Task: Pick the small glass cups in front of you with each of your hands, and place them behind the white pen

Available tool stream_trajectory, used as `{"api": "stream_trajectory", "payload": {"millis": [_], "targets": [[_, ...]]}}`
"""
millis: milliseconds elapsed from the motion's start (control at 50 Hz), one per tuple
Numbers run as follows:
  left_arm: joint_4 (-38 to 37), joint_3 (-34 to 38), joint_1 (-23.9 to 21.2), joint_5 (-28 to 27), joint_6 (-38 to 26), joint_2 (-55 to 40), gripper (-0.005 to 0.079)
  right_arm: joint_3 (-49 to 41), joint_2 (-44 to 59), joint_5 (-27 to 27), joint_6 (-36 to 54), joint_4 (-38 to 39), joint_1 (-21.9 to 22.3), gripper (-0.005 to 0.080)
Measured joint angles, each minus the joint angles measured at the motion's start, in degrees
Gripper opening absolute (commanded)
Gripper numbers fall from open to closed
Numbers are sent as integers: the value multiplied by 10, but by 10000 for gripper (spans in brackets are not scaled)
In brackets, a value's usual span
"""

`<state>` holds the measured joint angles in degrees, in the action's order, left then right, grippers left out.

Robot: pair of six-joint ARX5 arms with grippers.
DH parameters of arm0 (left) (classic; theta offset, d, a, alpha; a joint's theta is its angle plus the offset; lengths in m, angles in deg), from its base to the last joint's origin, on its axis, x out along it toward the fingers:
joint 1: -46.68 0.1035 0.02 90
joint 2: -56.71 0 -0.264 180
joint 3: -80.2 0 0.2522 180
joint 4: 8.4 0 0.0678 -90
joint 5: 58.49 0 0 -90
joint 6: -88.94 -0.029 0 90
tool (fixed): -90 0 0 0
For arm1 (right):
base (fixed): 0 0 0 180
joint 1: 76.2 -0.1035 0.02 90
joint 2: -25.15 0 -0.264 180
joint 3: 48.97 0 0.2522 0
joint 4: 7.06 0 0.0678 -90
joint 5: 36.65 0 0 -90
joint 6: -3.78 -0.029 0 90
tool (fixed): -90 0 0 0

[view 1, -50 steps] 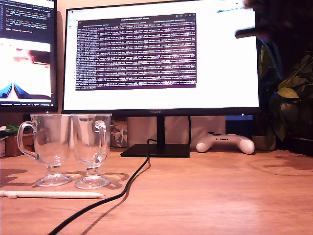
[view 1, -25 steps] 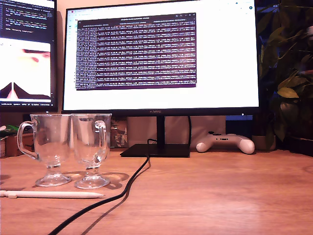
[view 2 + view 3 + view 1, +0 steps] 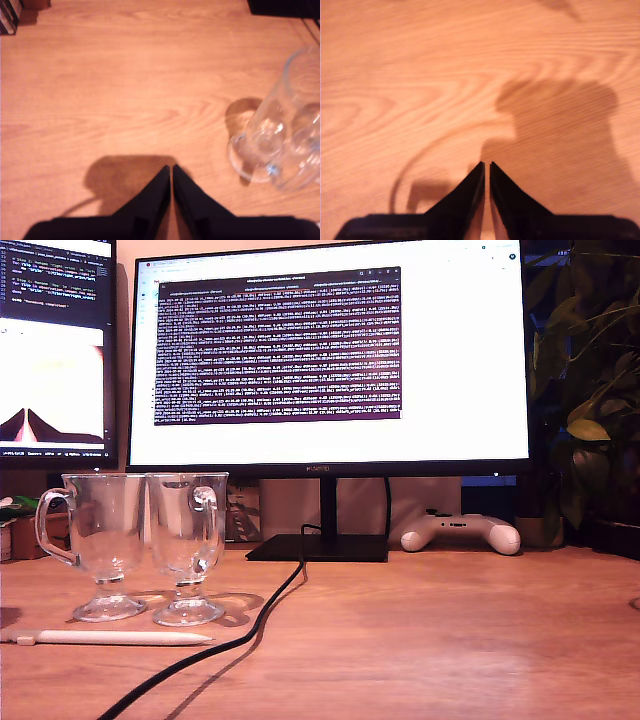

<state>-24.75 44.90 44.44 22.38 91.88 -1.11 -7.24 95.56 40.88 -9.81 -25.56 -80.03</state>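
Glass cups are standing upright side by side at the exterior view's left on the wooden counter, just behind the white pen, whose near end is running off that view's left edge. Only one cup is showing blurred and cut off in the first wrist view, where my first hand is hanging clenched and empty over bare wood; my second hand is likewise clenched on nothing. Monitors, a black cable, a white game controller and a dim plant are filling the back.
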Motion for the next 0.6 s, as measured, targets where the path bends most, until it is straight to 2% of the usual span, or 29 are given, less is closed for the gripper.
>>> {"api": "stream_trajectory", "payload": {"millis": [140,380,600], "targets": [[47,47,0,5,0,5,-18,-63,-40,0,61,75,0,-12],[107,99,0,5,-3,9,-18,-111,-99,16,76,98,12,-12],[117,127,0,5,-4,39,-18,-178,-190,16,86,125,20,-12]]}}
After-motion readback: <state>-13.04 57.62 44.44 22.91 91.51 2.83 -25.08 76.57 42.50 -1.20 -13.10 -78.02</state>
